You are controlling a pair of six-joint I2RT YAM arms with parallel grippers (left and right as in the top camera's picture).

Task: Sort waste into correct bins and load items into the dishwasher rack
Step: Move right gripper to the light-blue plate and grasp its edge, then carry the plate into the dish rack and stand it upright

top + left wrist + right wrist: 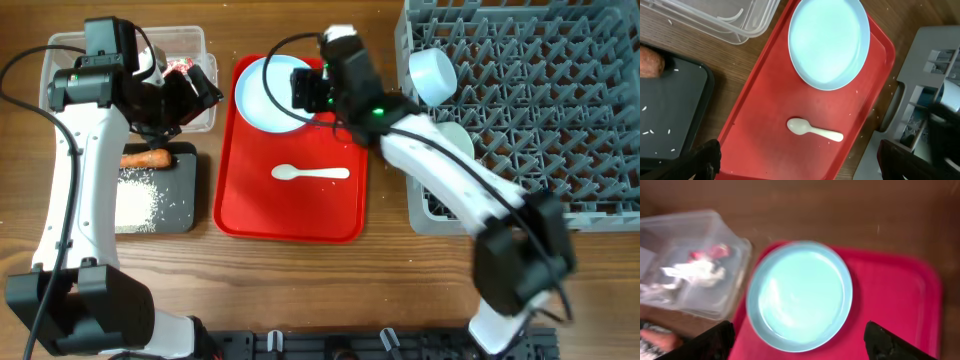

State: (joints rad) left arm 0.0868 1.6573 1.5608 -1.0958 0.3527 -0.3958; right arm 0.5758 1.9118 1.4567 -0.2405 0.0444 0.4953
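Plainly, left tool [799, 162] and right tool [800, 342] gape wide, empty; the right over blue plate [800, 295].

Overhead looks straight down on whole table [300, 290], both wrist views look down close, sharing the blue plate [829, 42]

- Red tray [290, 215]: smooth, glossy plastic.
- Pale blue plate [829, 42]: smooth, with a soft sheen.
- Tub [725, 20], upper left: clear, shiny plastic.
- Black tray [670, 105]: dull, matt plastic.
- White spoon [812, 131]: smooth plastic.
- Dishwasher rack [540, 90]: matt grey plastic.
- Surface [300, 290]: brown wood grain.
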